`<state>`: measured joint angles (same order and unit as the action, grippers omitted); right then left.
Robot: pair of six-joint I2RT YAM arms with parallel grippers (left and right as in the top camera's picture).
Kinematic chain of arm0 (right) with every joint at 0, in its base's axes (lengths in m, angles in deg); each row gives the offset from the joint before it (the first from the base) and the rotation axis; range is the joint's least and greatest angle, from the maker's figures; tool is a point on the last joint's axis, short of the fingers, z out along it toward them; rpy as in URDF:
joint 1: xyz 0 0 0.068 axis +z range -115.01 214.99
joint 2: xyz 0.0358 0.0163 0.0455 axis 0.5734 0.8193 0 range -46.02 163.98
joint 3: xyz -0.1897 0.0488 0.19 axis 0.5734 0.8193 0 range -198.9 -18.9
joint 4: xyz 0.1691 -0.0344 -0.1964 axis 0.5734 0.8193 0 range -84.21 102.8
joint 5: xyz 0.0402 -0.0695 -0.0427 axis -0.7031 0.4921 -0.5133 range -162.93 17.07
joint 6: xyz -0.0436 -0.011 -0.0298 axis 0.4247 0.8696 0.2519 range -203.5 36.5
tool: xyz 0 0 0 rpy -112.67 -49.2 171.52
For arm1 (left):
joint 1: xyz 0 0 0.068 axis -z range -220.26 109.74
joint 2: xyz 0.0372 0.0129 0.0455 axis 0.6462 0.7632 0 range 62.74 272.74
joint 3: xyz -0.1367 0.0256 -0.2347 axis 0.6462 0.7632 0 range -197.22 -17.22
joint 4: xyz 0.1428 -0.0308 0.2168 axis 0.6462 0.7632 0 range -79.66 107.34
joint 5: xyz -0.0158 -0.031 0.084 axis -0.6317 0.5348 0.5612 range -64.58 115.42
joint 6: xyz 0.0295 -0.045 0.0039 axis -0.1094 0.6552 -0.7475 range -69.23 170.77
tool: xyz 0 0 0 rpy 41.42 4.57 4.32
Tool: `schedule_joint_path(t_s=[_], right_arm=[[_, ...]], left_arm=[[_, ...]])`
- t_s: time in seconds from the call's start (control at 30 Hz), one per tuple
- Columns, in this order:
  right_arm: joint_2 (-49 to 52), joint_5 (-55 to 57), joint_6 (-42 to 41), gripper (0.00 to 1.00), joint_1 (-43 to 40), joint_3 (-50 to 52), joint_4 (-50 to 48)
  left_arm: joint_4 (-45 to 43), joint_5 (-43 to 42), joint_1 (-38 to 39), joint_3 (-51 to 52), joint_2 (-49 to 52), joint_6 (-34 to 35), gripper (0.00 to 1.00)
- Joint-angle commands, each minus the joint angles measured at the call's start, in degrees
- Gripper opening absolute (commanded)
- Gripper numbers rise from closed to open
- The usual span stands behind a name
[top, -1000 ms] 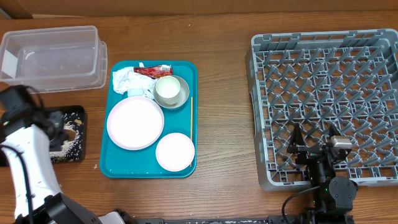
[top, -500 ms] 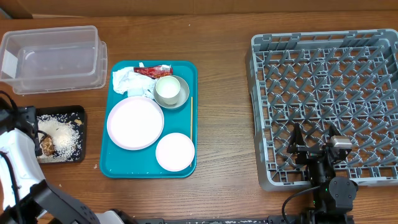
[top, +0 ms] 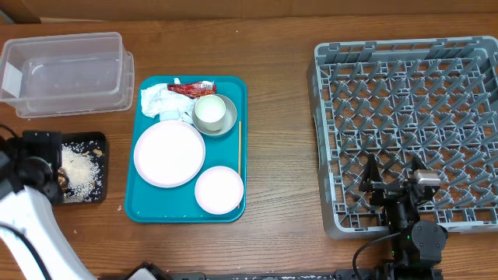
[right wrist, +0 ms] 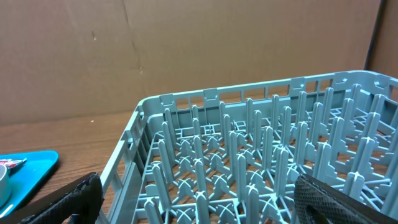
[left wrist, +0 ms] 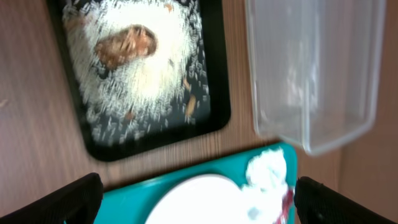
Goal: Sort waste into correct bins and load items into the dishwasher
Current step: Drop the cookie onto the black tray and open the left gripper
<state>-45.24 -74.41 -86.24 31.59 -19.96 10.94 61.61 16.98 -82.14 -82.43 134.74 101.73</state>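
Left fingers (left wrist: 74, 200): tips at the two bottom corners of the wrist view, spread wide, nothing held.
Teal tray (top: 233, 84): its edge shows between those tips at bottom centre.
Black tray (left wrist: 219, 87): shallow, dark, glossy rim. It sits on the wood surface (top: 280, 117) in the upper left of the wrist view, above the left-hand tip and clear of it.
Rice scraps (left wrist: 152, 74): white grains heaped and scattered inside the black tray, with a brown lump (left wrist: 127, 45) on the heap.
Clear tub (left wrist: 311, 74): see-through, rounded rim, upper right, beside the black tray with a strip of wood between.
Napkin (top: 159, 101): crumpled white, at the teal tray's top edge, touching the red wrapper (top: 192, 88).
Bowl (top: 214, 113): grey with a white cup inside, just below the wrapper.
Large plate (top: 169, 153), small plate (top: 219, 189): pale, lower on the tray.
Stick (top: 239, 144): thin, along the tray's right edge.
Right fingers (right wrist: 78, 196): apart at the bottom corners, holding nothing.
Dish rack (right wrist: 249, 155): grey lattice with upright pegs, filling the view between and beyond them.
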Motion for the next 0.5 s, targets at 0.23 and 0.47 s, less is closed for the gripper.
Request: schedule_joint_path(t_s=[0.23, 0.47], right_arm=[[-0.61, -0.07, 0.85, 1.00, -0.33, 0.59, -0.39], [-0.61, -0.07, 0.85, 1.00, -0.33, 0.59, -0.39]], left_arm=[[17.57, -2.16, -0.15, 0.04, -16.52, -9.22, 1.00], [20.24, -1.44, -0.15, 0.61, -20.96, -9.07, 1.00]])
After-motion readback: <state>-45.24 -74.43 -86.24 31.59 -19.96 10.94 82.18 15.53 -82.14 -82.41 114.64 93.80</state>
